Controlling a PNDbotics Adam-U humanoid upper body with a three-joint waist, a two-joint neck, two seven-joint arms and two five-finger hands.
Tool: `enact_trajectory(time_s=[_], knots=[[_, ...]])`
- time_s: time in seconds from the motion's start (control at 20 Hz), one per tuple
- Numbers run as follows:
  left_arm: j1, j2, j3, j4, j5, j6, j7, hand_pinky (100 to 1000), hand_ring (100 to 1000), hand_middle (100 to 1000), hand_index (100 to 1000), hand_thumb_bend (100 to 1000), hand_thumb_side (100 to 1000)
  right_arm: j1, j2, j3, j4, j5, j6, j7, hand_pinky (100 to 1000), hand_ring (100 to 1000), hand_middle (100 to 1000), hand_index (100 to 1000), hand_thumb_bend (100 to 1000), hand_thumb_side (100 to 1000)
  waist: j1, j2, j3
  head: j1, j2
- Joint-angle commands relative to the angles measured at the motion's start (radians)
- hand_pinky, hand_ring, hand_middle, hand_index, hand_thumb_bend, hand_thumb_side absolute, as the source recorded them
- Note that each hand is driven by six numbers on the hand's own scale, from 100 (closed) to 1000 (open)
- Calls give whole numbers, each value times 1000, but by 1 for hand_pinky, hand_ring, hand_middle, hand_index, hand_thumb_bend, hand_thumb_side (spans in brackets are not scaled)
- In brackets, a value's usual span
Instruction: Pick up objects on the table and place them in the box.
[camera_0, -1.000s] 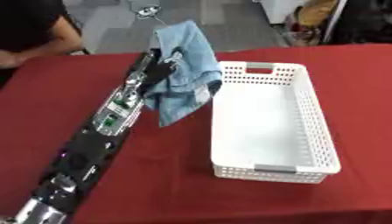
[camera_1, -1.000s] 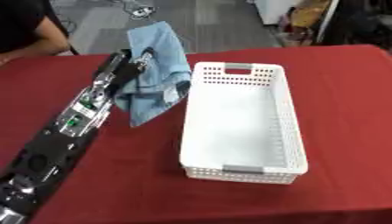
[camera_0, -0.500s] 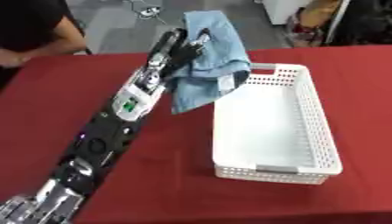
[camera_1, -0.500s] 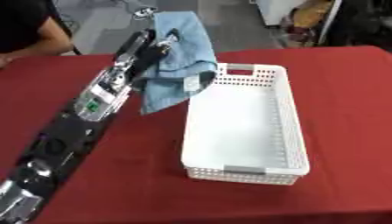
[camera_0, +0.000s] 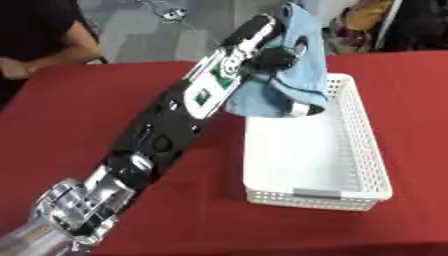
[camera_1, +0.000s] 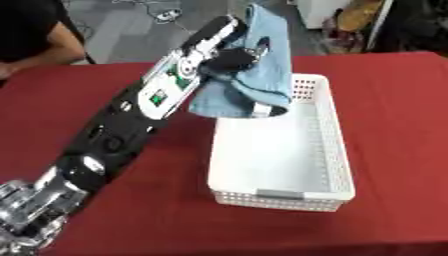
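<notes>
A light blue cloth (camera_0: 289, 75) hangs in the air from my left hand (camera_0: 276, 54), whose fingers are curled round its upper part. The cloth's lower folds dangle over the far left end of the white perforated box (camera_0: 367, 165), above its rim. The left arm stretches from the lower left corner up across the red table (camera_0: 79, 130) to the box. Nothing shows inside the box. My right hand appears in neither view.
A person in black sits at the table's far left edge (camera_0: 39, 45), arm resting near the corner. Chairs and cables lie on the floor beyond the table. Red tabletop shows to the right of the box (camera_0: 416, 125).
My left arm has lifted the blue cloth up and to the right, from beside the box's left wall to above its far end.
</notes>
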Motion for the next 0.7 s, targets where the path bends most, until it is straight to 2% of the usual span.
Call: enact_trajectory(time_s=[0.05, 0.1, 0.15, 0.2, 0.25, 0.3, 0.35, 0.4, 0.45, 0.5, 0.55, 0.6, 0.7], knots=[[-38, 0, -26, -22, -183, -65, -88, 100, 100, 100, 141, 100, 368, -18, -8, 2, -16, -10, 2, 7, 839, 867, 838, 946, 100, 1000, -2, -13, -4, 8, -1], [-43, 1, -41, -34, -239, -97, -115, 100, 100, 183, 274, 100, 100, -20, -8, 3, -16, -11, 3, 8, 839, 867, 838, 946, 100, 1000, -1, -14, -7, 9, -1], [-45, 3, -56, -52, -304, -136, -147, 100, 100, 183, 274, 100, 100, -21, -8, 3, -16, -12, 3, 9, 840, 867, 838, 946, 100, 1000, 0, -14, -8, 9, -1], [-46, 7, -75, -71, -369, -184, -186, 100, 323, 468, 564, 424, 155, -22, -8, 3, -16, -13, 4, 9, 839, 867, 838, 946, 100, 1000, 1, -15, -10, 9, -1], [-46, 11, -85, -89, -433, -233, -230, 285, 485, 589, 691, 567, 278, -22, -8, 2, -16, -13, 5, 8, 839, 867, 838, 946, 100, 1000, 1, -15, -10, 9, -1], [-44, 14, -97, -105, -482, -286, -276, 575, 676, 726, 798, 723, 434, -22, -9, 2, -16, -13, 5, 8, 839, 867, 838, 946, 100, 1000, 3, -16, -10, 9, -1], [-42, 17, -100, -120, -514, -330, -313, 575, 676, 726, 798, 723, 434, -22, -9, 2, -16, -13, 5, 8, 839, 867, 838, 946, 100, 1000, 3, -17, -10, 8, -1], [-38, 21, -102, -129, -534, -366, -349, 771, 809, 809, 856, 805, 583, -22, -10, 2, -16, -13, 5, 8, 839, 867, 837, 946, 100, 1000, 3, -17, -9, 5, -1], [-37, 22, -100, -138, -544, -390, -377, 781, 814, 812, 858, 839, 585, -21, -11, 1, -16, -13, 5, 8, 839, 867, 837, 946, 100, 1000, 3, -17, -8, 4, -1], [-35, 24, -96, -145, -546, -405, -397, 836, 848, 834, 873, 820, 666, -21, -11, 2, -16, -13, 4, 8, 839, 867, 837, 946, 100, 1000, 3, -17, -7, 4, -1], [-34, 25, -93, -151, -546, -414, -413, 836, 848, 834, 873, 820, 666, -20, -11, 2, -16, -12, 4, 8, 839, 867, 837, 946, 100, 1000, 2, -17, -7, 4, -1], [-34, 26, -90, -156, -544, -419, -424, 892, 883, 859, 888, 826, 723, -20, -12, 1, -16, -12, 4, 8, 838, 867, 837, 946, 100, 1000, 2, -17, -7, 5, -1], [-33, 28, -85, -165, -538, -420, -434, 923, 899, 871, 898, 826, 755, -19, -12, 1, -16, -11, 3, 7, 838, 866, 837, 946, 100, 1000, 1, -17, -6, 6, -1]])
